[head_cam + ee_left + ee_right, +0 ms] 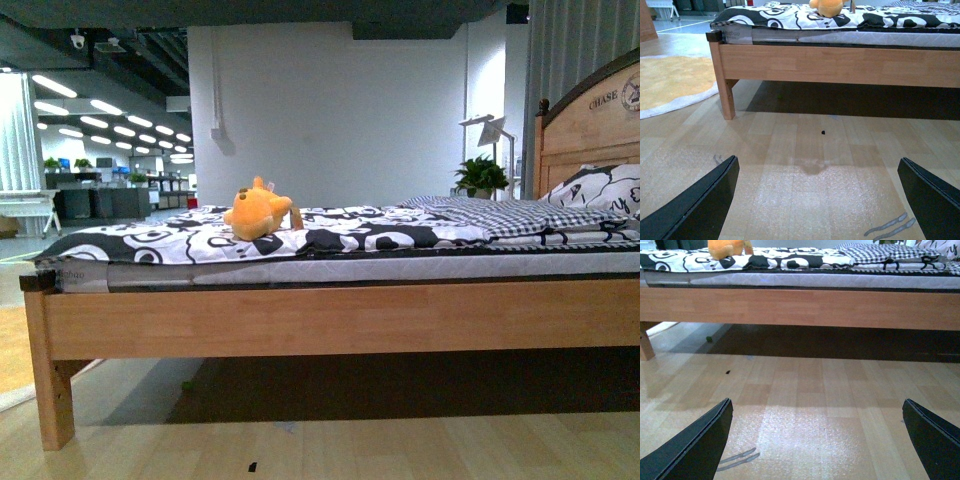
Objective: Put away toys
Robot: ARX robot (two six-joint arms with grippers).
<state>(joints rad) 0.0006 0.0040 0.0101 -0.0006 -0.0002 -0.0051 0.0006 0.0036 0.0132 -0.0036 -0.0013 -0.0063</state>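
Observation:
An orange-yellow plush toy point(257, 213) sits on the black-and-white bedspread point(330, 232), left of the bed's middle. Its lower body shows in the left wrist view point(828, 7) and in the right wrist view point(726, 247) at the frame's edge. My left gripper point(817, 200) is open, low over the wooden floor, well short of the bed. Over the same floor my right gripper point(817, 442) is also open with nothing between its black fingers point(695, 450). Neither arm shows in the front view.
The wooden bed frame point(340, 318) spans the view, with a leg point(50, 385) at the left and a headboard point(588, 120) at the right. A folded checked blanket point(520, 214) and a pillow point(605, 188) lie near the headboard. A yellow rug point(670, 82) lies left of the bed.

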